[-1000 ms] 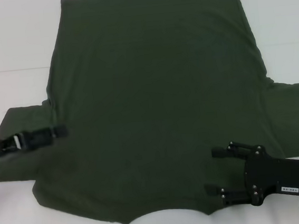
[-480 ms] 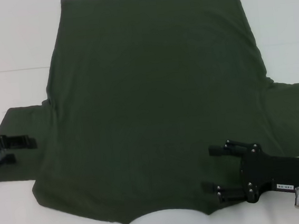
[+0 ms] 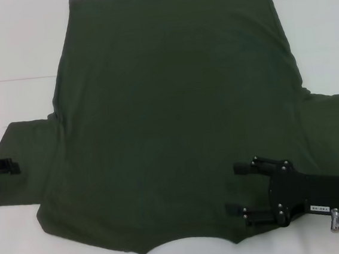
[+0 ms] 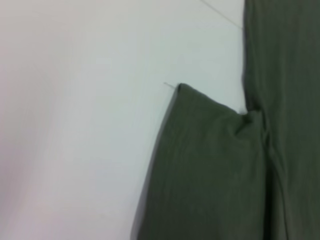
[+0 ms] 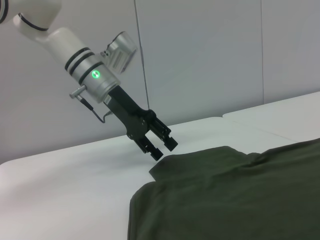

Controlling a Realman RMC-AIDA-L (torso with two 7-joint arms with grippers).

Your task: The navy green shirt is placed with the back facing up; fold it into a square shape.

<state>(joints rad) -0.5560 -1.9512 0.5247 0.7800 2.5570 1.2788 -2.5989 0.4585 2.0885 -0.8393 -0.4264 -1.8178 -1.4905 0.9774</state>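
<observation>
The navy green shirt (image 3: 174, 108) lies spread flat on the white table, collar edge nearest me and both sleeves out to the sides. My right gripper (image 3: 233, 188) hovers open over the shirt's near right shoulder area, beside the collar, holding nothing. At the outer edge of the left sleeve (image 3: 31, 158) my left gripper (image 3: 3, 173) stands open. The right wrist view shows the left gripper (image 5: 162, 147) just above the sleeve corner (image 5: 170, 167), with nothing between its fingers. The left wrist view shows only the sleeve (image 4: 210, 165), part of the shirt's body and bare table.
The white table (image 3: 11, 46) surrounds the shirt, with a faint seam line (image 3: 15, 80) at the left. Grey wall panels (image 5: 200, 50) stand behind the table's far side.
My left gripper has drawn back to the left, from over the sleeve to its outer edge. The right gripper has shifted slightly left over the shirt.
</observation>
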